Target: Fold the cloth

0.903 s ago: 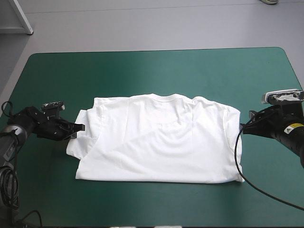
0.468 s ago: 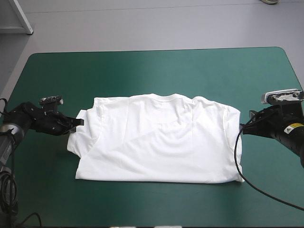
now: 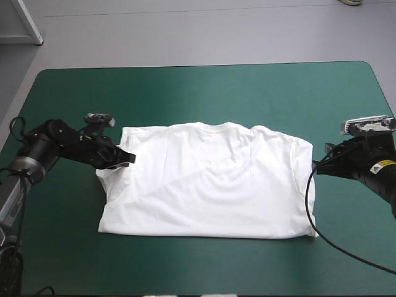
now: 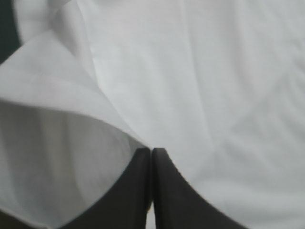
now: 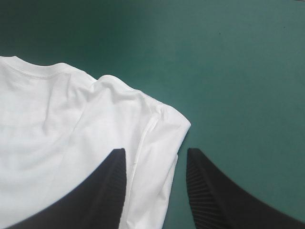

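The white T-shirt point(image 3: 210, 182) lies partly folded in the middle of the teal-green table, collar toward the far edge. My left gripper point(image 3: 127, 158) is shut on the T-shirt's left sleeve and holds that flap lifted over the shirt's left part. In the left wrist view the fingers meet in one arch point(image 4: 151, 153) with a white fold point(image 4: 62, 95) curling up from them. My right gripper point(image 3: 317, 166) stands open at the shirt's right edge. Its fingers point(image 5: 107, 188) straddle the right shoulder edge of the T-shirt point(image 5: 157, 138) well above the table.
Bare teal-green cover point(image 3: 204, 93) lies between the shirt and the table's far edge, and a strip more along the near edge point(image 3: 204, 266). A black cable runs from the right wrist across the table's right part.
My left gripper has moved right and toward the shirt's middle, carrying the left sleeve up and over the shirt's left side. The right arm has stayed where it was.
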Robot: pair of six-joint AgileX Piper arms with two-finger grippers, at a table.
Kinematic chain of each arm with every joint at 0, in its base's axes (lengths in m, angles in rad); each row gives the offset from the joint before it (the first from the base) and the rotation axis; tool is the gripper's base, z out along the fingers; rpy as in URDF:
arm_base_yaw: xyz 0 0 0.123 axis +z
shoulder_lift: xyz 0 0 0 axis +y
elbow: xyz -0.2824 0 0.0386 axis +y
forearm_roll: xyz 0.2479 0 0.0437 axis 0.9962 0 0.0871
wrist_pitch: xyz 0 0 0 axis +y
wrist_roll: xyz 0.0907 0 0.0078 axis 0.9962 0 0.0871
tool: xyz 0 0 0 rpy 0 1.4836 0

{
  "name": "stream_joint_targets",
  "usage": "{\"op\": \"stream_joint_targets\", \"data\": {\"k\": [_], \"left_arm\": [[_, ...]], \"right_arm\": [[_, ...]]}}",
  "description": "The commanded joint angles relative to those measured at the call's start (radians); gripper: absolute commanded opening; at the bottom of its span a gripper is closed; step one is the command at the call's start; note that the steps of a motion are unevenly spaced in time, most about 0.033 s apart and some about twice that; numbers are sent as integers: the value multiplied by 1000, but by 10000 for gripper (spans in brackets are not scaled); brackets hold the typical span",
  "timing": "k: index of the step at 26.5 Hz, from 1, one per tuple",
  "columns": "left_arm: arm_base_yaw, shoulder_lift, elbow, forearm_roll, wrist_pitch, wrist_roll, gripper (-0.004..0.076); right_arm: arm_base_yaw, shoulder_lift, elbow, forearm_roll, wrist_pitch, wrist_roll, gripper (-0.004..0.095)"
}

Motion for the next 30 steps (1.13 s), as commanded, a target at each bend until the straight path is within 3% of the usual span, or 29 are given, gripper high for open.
{"op": "stream_joint_targets", "data": {"k": [1,10,13,17,19,23,25,30], "left_arm": [[-103,-26,-30,-31,-4,-14,19],[-237,78,-30,-30,23,-19,36],[-247,93,-30,-35,21,1,155],[-247,67,-30,-82,45,28,435],[-247,38,-30,-99,60,29,494],[-247,-76,-30,-99,76,17,470],[-247,-194,-30,-58,112,-21,462],[-247,-476,4,372,218,-330,462]], "right_arm": [[-6,-11,-38,21,-68,-9,391],[-6,-11,-38,54,-36,-47,434],[-6,-11,-38,56,-36,-50,507],[-6,-11,-39,47,-40,-48,552],[-6,-11,-41,47,-45,-48,551],[-6,-11,-58,29,-32,-43,548],[-6,-12,-75,-6,31,-26,519],[-6,-17,-73,-11,237,3,485]]}}
